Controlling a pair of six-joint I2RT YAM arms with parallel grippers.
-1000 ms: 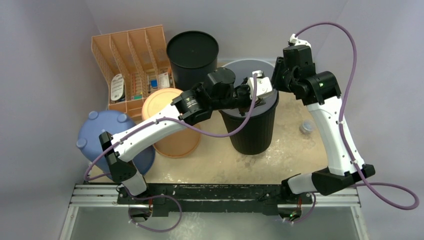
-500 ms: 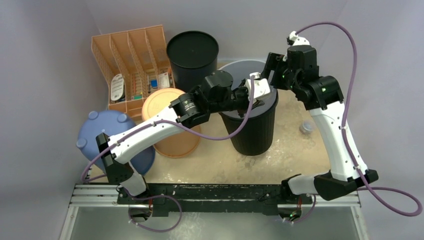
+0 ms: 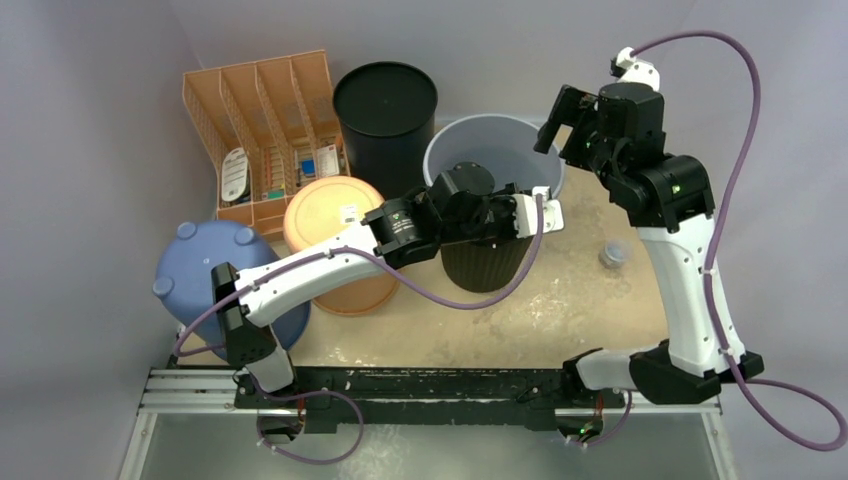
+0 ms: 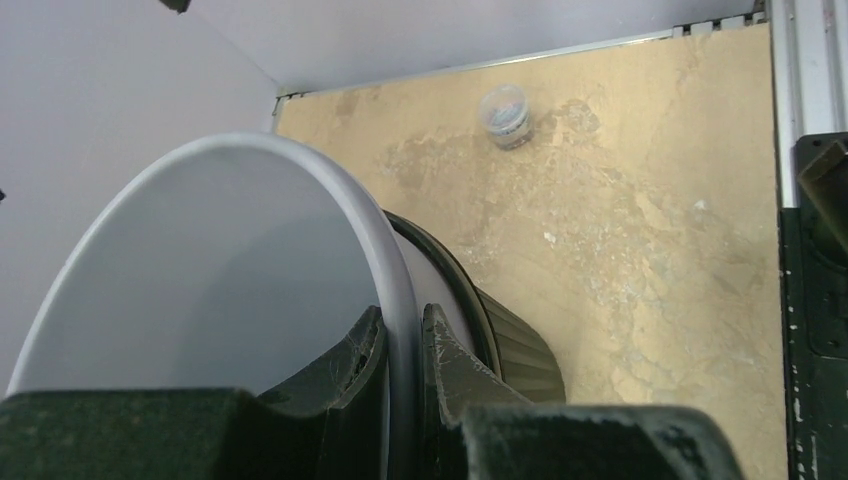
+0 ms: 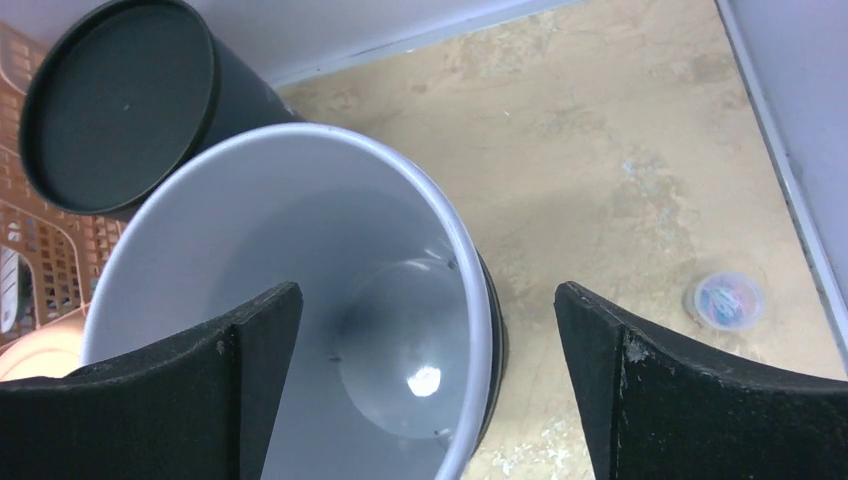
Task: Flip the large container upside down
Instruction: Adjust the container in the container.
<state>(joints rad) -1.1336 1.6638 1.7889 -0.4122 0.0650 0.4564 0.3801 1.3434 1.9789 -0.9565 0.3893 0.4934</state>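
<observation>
At worktop (image 3: 570, 300) centre, left end effector (image 4: 400, 325) clamped on large container (image 4: 200, 270) rim, likely for tipping leverage; right end effector (image 5: 425, 300) spread apart above

Your tan tabletop (image 3: 560, 310) carries a peach organizer (image 3: 262, 100) far left, a black canister (image 3: 385, 105) far centre, an orange tub (image 3: 322, 212) and a blue tub (image 3: 195, 260) on the left, a ribbed black bin (image 3: 485, 268) at centre, and a small cup (image 3: 613, 255) on the right.

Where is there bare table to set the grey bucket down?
Bare table for the bucket lies in front of the ribbed bin and right around the small cup. The left is crowded: blue tub, orange tub, rack, black drum.
</observation>
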